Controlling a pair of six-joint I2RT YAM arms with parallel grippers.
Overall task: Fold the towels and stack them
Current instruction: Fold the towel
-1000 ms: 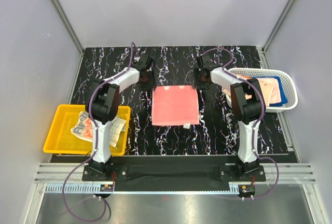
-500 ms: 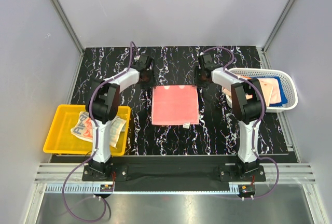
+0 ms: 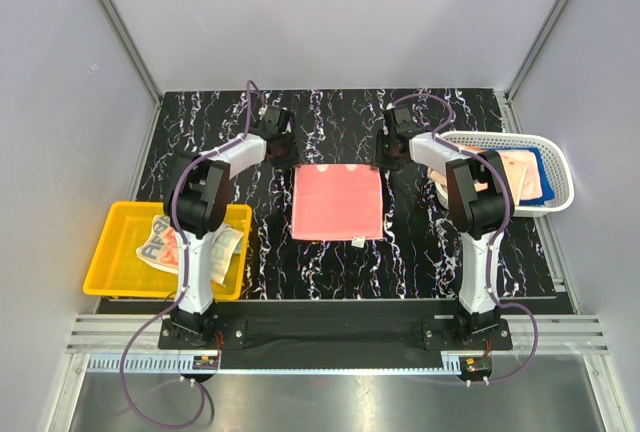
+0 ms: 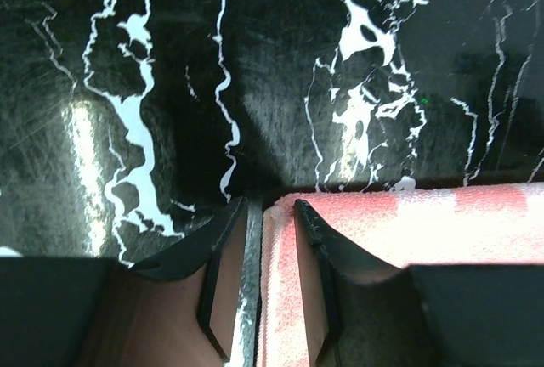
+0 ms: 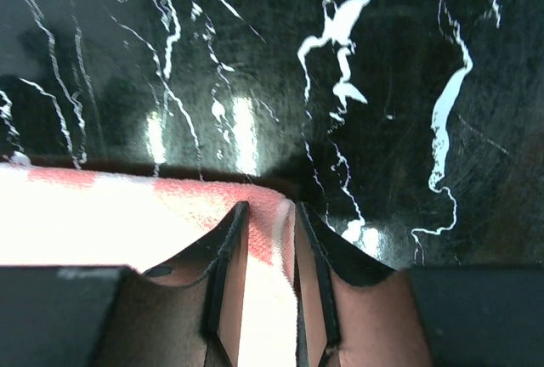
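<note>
My left end effector stood narrow at the far left corner of the salmon-pink towel. One finger was on the bare desk and the other on the cloth. The towel's edge and a sliver of desk showed in the gap, so nothing was clamped there. My right end effector was narrow too, at the far right corner. Pink cloth filled the gap between its jaws, and I could not tell whether it was pinched.

The towel lay flat in the middle of the black, white-veined desk, between my two arms. A small white tag sat at its near edge, too small to read.

To the left, a yellow bin held a crumpled beige towel with large teal and orange letters, though I could not make out a word. To the right, a white mesh basket held a pale pink towel over a blue towel.
</note>
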